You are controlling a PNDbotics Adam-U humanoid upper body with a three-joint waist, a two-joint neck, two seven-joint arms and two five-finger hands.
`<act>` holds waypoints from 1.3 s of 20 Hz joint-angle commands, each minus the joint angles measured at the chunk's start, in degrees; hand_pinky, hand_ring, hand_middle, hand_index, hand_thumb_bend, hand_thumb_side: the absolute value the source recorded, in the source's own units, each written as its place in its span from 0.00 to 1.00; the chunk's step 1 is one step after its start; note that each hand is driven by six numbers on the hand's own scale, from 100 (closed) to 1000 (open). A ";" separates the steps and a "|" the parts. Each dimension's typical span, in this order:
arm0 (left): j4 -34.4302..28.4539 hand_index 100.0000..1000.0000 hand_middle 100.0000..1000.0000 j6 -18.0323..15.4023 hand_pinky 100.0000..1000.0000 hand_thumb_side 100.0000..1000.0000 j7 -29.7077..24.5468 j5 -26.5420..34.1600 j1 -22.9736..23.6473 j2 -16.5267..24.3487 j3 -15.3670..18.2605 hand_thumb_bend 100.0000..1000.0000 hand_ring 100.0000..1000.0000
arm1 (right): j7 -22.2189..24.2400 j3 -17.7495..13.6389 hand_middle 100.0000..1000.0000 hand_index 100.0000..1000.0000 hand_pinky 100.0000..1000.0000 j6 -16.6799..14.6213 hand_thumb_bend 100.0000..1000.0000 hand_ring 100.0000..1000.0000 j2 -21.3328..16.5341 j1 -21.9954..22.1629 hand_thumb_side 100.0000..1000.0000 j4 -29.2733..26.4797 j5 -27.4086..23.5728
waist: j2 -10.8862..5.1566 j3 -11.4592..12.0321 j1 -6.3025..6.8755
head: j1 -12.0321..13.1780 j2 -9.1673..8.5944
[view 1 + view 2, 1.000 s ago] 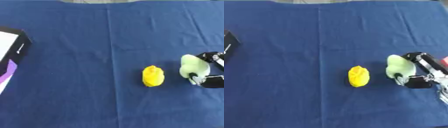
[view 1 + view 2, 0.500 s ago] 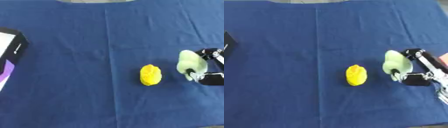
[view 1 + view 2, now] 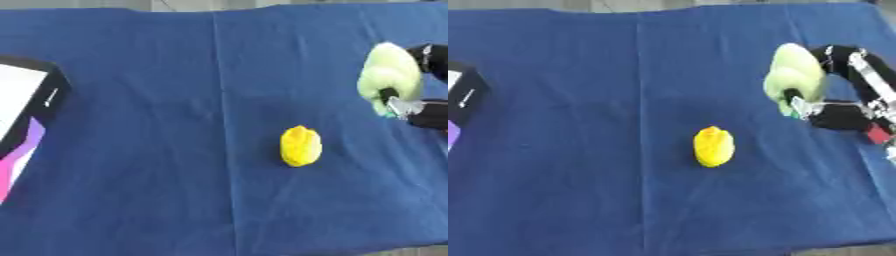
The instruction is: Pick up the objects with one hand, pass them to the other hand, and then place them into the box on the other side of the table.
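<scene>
In the last second my right hand [image 3: 842, 107] has come up and away from the cloth with the pale green toy [image 3: 795, 77] in it. A moment ago the toy sat low beside the yellow toy; now it is higher in the view and farther from it. My fingers are curled round the green toy, one dark fingertip [image 3: 791, 95] showing across its lower front, so the pick-up looks done and I judge the pass to my other hand comes next.

The green toy sits just ahead of my palm, on the side toward the middle of the table, pressed against my fingers. The yellow toy [image 3: 300, 145] lies on the blue tablecloth [image 3: 149, 165], below my hand and further inward, well apart from it and untouched.

The box [image 3: 24, 107] is far across from my hand, at the opposite edge, white on top with purple on its dark outer side. My left hand shows in neither view, so the handover has no partner in sight yet.
</scene>
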 commanded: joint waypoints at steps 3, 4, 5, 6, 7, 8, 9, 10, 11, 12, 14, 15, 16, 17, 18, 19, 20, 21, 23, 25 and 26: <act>-1.15 0.85 0.76 -2.76 0.85 0.75 -1.50 1.39 -4.71 9.41 -0.70 0.00 0.72 | -2.99 2.39 0.21 0.49 0.81 2.59 0.00 0.45 -1.21 -5.08 0.00 -0.54 -2.20 | -2.78 0.66 0.89 | -0.17 1.55; -1.15 0.85 0.76 -2.57 0.85 0.75 -1.99 1.60 -5.63 10.75 -1.06 0.00 0.72 | -3.54 3.19 0.21 0.49 0.81 3.14 0.00 0.45 -0.65 -6.29 0.00 -0.54 -2.30 | -3.02 0.79 1.08 | -0.29 1.80; -1.15 0.85 0.76 -2.28 0.85 0.75 -2.49 1.83 -6.49 11.91 -1.42 0.00 0.72 | -4.05 3.97 0.21 0.49 0.80 3.59 0.00 0.45 -0.06 -7.43 0.00 -0.54 -2.35 | -3.21 0.90 1.26 | -0.39 2.06; -1.15 0.85 0.76 -1.82 0.85 0.74 -3.07 2.14 -7.54 13.21 -1.94 0.00 0.72 | -4.62 4.82 0.21 0.49 0.80 4.05 0.00 0.45 0.69 -8.74 0.00 -0.54 -2.23 | -3.40 1.01 1.44 | -0.53 2.33; -1.15 0.84 0.76 -1.22 0.85 0.74 -3.73 2.47 -8.61 14.43 -2.50 0.00 0.72 | -5.22 5.78 0.21 0.49 0.80 4.57 0.00 0.45 1.48 -10.00 0.00 -0.54 -1.95 | -3.55 1.14 1.59 | -0.72 2.57; -1.15 0.84 0.75 -0.44 0.85 0.74 -4.42 2.67 -9.64 15.48 -3.04 0.00 0.72 | -5.73 6.77 0.21 0.49 0.80 5.06 0.00 0.45 2.22 -11.12 0.00 -0.54 -1.58 | -3.67 1.26 1.72 | -0.91 2.73; -1.15 0.84 0.75 0.55 0.84 0.74 -5.17 2.73 -10.67 16.43 -3.68 0.00 0.72 | -6.06 7.80 0.21 0.49 0.80 5.54 0.00 0.45 2.93 -12.18 0.00 -0.54 -1.10 | -3.75 1.40 1.83 | -1.08 2.75; -1.15 0.84 0.75 1.79 0.84 0.74 -6.10 2.73 -11.81 17.35 -4.44 0.00 0.72 | -6.21 8.78 0.21 0.49 0.80 6.00 0.00 0.45 3.55 -13.20 0.00 -0.54 -0.50 | -3.83 1.51 1.94 | -1.22 2.76; -1.15 0.84 0.75 3.36 0.84 0.74 -7.13 2.64 -12.98 18.22 -5.21 0.00 0.72 | -6.22 9.69 0.21 0.49 0.80 6.41 0.00 0.45 4.07 -14.11 0.00 -0.54 0.31 | -3.89 1.61 2.03 | -1.33 2.78; -1.15 0.84 0.75 4.89 0.84 0.75 -8.20 2.54 -14.05 18.94 -5.94 0.00 0.72 | -6.13 10.52 0.21 0.49 0.80 6.75 0.00 0.45 4.52 -14.87 0.00 -0.54 1.14 | -3.93 1.68 2.10 | -1.39 2.81; -1.15 0.85 0.75 8.55 0.84 0.76 -10.88 2.24 -16.00 20.28 -7.61 0.00 0.72 | -5.66 12.06 0.21 0.49 0.80 7.31 0.00 0.45 5.28 -16.20 0.00 -0.54 2.62 | -4.00 1.82 2.24 | -1.40 2.86; -1.15 0.85 0.75 10.65 0.84 0.77 -12.57 1.95 -16.92 20.95 -8.59 0.00 0.72 | -5.31 12.79 0.21 0.49 0.80 7.58 0.00 0.45 5.61 -16.84 0.00 -0.54 3.17 | -4.02 1.90 2.33 | -1.37 2.91; -1.15 0.85 0.75 12.80 0.84 0.78 -14.42 1.62 -17.88 21.52 -9.62 0.00 0.72 | -4.87 13.55 0.21 0.49 0.80 7.89 0.00 0.45 5.94 -17.51 0.00 -0.54 3.66 | -4.05 1.99 2.41 | -1.34 2.97; -1.15 0.86 0.75 14.82 0.84 0.79 -16.31 1.32 -18.80 22.02 -10.67 0.00 0.72 | -4.36 14.29 0.21 0.49 0.80 8.23 0.00 0.45 6.26 -18.18 0.00 -0.54 4.18 | -4.04 2.11 2.50 | -1.30 2.97; -1.15 0.86 0.75 16.55 0.84 0.80 -18.10 0.96 -19.66 22.41 -11.62 0.00 0.73 | -3.85 14.99 0.21 0.49 0.80 8.66 0.00 0.45 6.57 -18.75 0.00 -0.54 4.72 | -4.03 2.25 2.59 | -1.27 2.93; -1.15 0.86 0.76 18.00 0.84 0.81 -19.82 0.52 -20.46 22.71 -12.56 0.00 0.73 | -3.31 15.70 0.21 0.49 0.80 9.13 0.00 0.45 6.91 -19.25 0.00 -0.54 5.17 | -4.00 2.40 2.69 | -1.28 2.85; -1.15 0.87 0.76 19.27 0.84 0.81 -21.52 0.00 -21.25 22.93 -13.50 0.00 0.73 | -2.72 16.45 0.21 0.49 0.80 9.70 0.00 0.45 7.28 -19.69 0.00 -0.54 5.50 | -3.95 2.59 2.79 | -1.31 2.72; -1.15 0.87 0.76 20.34 0.84 0.82 -23.05 -0.52 -21.99 23.03 -14.32 0.00 0.73 | -2.18 17.10 0.21 0.49 0.80 10.27 0.00 0.45 7.59 -20.07 0.00 -0.54 5.78 | -3.90 2.78 2.88 | -1.35 2.58; -1.15 0.87 0.76 22.09 0.85 0.82 -25.61 -1.35 -23.43 23.00 -15.88 0.00 0.74 | -1.25 18.23 0.21 0.49 0.80 11.23 0.00 0.45 8.08 -20.74 0.00 -0.54 6.43 | -3.81 3.22 3.05 | -1.53 2.34; -1.15 0.87 0.76 23.87 0.85 0.82 -27.79 -2.18 -24.77 22.74 -17.51 0.00 0.74 | -0.49 19.27 0.21 0.49 0.80 11.93 0.00 0.45 8.56 -21.49 0.00 -0.54 7.16 | -3.74 3.68 3.21 | -1.86 2.12; -1.15 0.87 0.76 24.77 0.85 0.82 -28.75 -2.59 -25.36 22.54 -18.34 0.00 0.74 | -0.16 19.77 0.21 0.49 0.80 12.15 0.00 0.45 8.78 -21.84 0.00 -0.54 7.55 | -3.71 3.92 3.27 | -2.09 2.02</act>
